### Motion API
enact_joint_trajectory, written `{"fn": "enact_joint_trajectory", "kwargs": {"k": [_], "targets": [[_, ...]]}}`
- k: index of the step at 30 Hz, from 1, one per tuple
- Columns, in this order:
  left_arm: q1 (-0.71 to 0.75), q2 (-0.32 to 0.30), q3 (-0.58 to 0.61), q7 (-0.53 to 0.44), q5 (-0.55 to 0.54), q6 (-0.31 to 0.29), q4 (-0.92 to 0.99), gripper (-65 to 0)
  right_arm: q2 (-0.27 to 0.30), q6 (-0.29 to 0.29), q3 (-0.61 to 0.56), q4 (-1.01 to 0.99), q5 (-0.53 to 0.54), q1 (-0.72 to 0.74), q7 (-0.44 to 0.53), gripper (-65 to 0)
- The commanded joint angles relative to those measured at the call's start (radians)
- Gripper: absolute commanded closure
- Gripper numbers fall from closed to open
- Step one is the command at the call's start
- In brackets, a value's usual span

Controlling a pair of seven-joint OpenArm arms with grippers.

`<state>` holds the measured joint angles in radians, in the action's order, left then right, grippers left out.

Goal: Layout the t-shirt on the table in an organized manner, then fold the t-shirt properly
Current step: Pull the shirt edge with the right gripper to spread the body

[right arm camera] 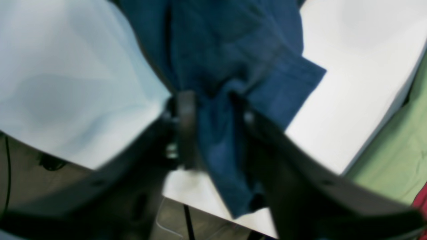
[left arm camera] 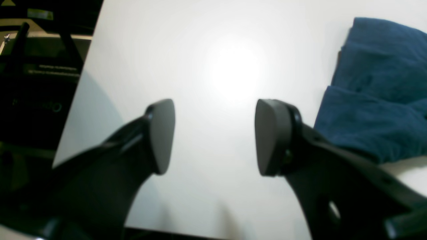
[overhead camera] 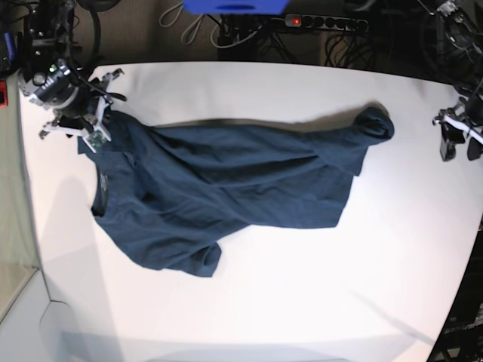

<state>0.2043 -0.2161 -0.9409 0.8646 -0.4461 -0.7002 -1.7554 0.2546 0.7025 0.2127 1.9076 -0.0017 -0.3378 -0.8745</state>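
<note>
I have the right claw (right arm camera: 208, 128) at the shoulder end of the t-shirt (overhead camera: 226, 196), close to the table (overhead camera: 302, 302) corner on that side. In the right wrist view a bunch of navy cloth runs between its two jaws, and there is a gap between them. The picture is blurred, so I cannot tell if the pads pinch the cloth or only stand around it. I think this corner is gathered here because pulling from the shoulder is the way to stretch the shirt flat.

The left claw (left arm camera: 213, 136) is far from this one, at the opposite table edge. Its jaws stand wide apart and nothing is between them, only bare white tabletop below. The nearest cloth lies beside its right finger, not touching, as far as I can see. I judge it waits there to take the hem end.

The shirt lies across the middle of the table, wrinkled, one sleeve (overhead camera: 375, 121) bunched near the left claw. Layout is not finished.
</note>
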Motion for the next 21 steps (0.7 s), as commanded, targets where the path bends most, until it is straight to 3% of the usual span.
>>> {"fn": "enact_joint_trajectory", "kwargs": {"k": [1,6,13,21], "targets": [[-0.006,-0.016,-0.007,-0.021,-0.016,0.002,-0.013,-37.1,0.012,-0.004,0.003,0.017,0.002,-0.008,0.005,-27.2],[-0.007,-0.018,-0.007,-0.021,-0.016,0.002,-0.013,-37.1,0.009,-0.004,0.011,0.046,0.002,-0.016,0.005,-33.9],[-0.007,-0.016,-0.003,-0.021,-0.015,0.002,-0.013,-37.1,0.010,-0.004,0.006,0.119,0.002,-0.019,-0.013,-34.0],[-0.007,-0.016,-0.003,-0.021,-0.013,0.002,-0.013,-37.1,0.013,-0.004,-0.040,0.117,0.002,0.081,-0.016,-34.4]]}}
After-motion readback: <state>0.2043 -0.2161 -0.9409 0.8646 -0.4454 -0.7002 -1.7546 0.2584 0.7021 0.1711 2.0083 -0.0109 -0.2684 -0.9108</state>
